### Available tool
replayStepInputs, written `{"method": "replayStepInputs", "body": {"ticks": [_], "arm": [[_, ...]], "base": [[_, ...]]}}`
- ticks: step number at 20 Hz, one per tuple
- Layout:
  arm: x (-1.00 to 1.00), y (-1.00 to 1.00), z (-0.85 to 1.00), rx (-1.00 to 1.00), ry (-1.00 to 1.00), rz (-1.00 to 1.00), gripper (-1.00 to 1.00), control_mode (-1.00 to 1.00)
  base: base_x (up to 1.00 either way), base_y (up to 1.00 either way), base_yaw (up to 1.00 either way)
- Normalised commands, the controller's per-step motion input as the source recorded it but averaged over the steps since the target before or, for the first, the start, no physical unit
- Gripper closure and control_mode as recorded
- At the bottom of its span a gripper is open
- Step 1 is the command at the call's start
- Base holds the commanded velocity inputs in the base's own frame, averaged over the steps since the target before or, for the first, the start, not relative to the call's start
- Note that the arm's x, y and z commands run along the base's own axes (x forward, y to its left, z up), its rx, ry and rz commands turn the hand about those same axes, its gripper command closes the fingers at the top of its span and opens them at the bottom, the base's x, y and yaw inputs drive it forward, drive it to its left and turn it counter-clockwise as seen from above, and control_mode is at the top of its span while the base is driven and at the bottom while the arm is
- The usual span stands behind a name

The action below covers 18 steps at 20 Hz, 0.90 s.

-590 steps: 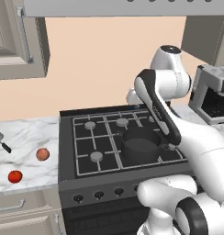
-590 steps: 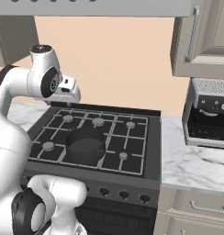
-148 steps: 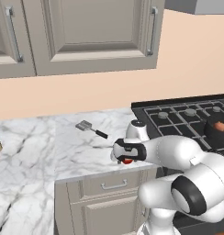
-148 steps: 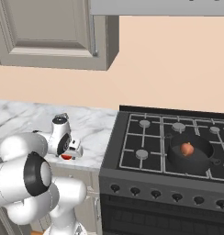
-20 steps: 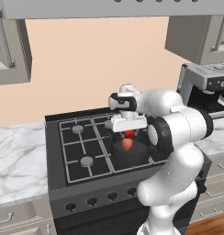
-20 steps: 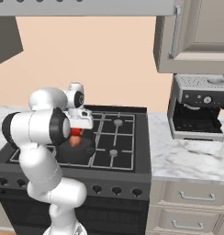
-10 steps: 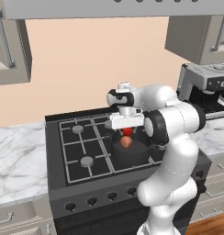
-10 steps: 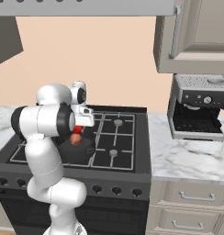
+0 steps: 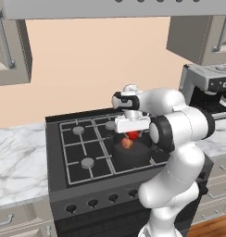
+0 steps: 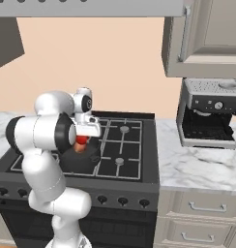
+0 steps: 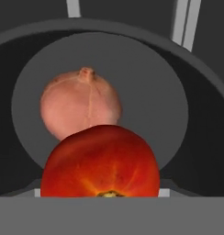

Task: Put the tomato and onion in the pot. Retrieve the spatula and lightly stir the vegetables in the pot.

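One vegetable already down: onion (image 11: pixel 81 103) lying on the floor of the pot (image 11: pixel 22 151), tomato (image 11: pixel 100 161) gripped in the pincer (image 9: pixel 132 134) and hanging just above it. Since half a second ago, hardly any shift, only a little to the right and lower over the pot on the stove (image 9: pixel 64 157). Means release is probably next, then going for the spatula, not yet fetched

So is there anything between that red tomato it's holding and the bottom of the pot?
Yes: in the hand view the onion lies on the pot floor, just below the tomato.
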Motion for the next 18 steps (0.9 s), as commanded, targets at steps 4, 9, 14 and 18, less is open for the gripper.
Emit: {"method": "replayStepInputs", "body": {"ticks": [4,9,14,18], "arm": [[-0.32,-0.14,-0.15,0.01,0.00,0.00,1.00,-1.00],[-0.10,-0.05,0.00,0.00,0.00,0.00,1.00,-1.00],[0.00,0.00,0.00,0.00,0.02,0.00,-1.00,-1.00],[0.00,0.00,0.00,0.00,0.06,0.00,-1.00,-1.00]], "base": [[0.00,0.00,0.00],[0.00,0.00,0.00],[0.00,0.00,0.00],[0.00,0.00,0.00]]}}
